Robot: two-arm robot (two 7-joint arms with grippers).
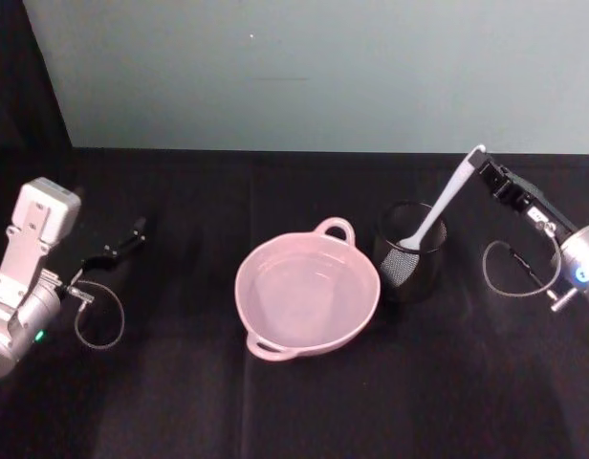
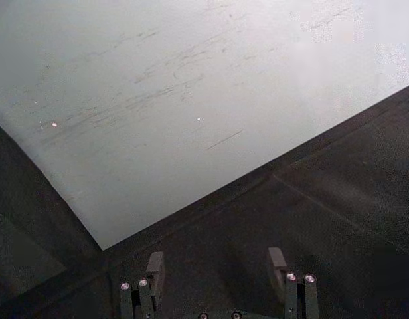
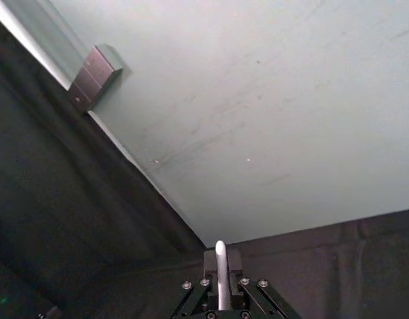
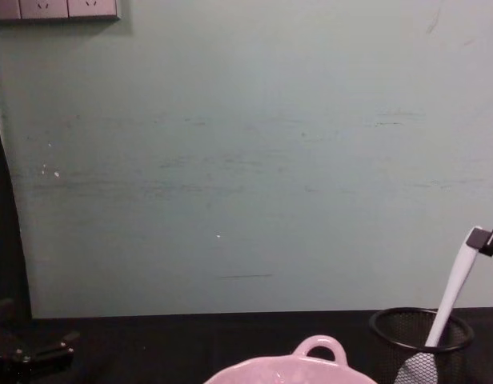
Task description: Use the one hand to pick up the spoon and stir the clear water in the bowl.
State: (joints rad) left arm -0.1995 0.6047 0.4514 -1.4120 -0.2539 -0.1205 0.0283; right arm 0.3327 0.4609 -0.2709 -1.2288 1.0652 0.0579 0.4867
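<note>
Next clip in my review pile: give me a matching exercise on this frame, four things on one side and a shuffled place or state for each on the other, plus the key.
Things:
1. spoon
2. bowl
3. mesh cup
4. left gripper

Places and states:
A. black, upright, just right of the bowl
B. open, far left, touching none of the other things
C. white, head down in the cup, handle top clamped by the right gripper
D. pink, loop handles on its rim, left of the cup

Pairs: 1-C; 2-D; 3-A; 4-B.
</note>
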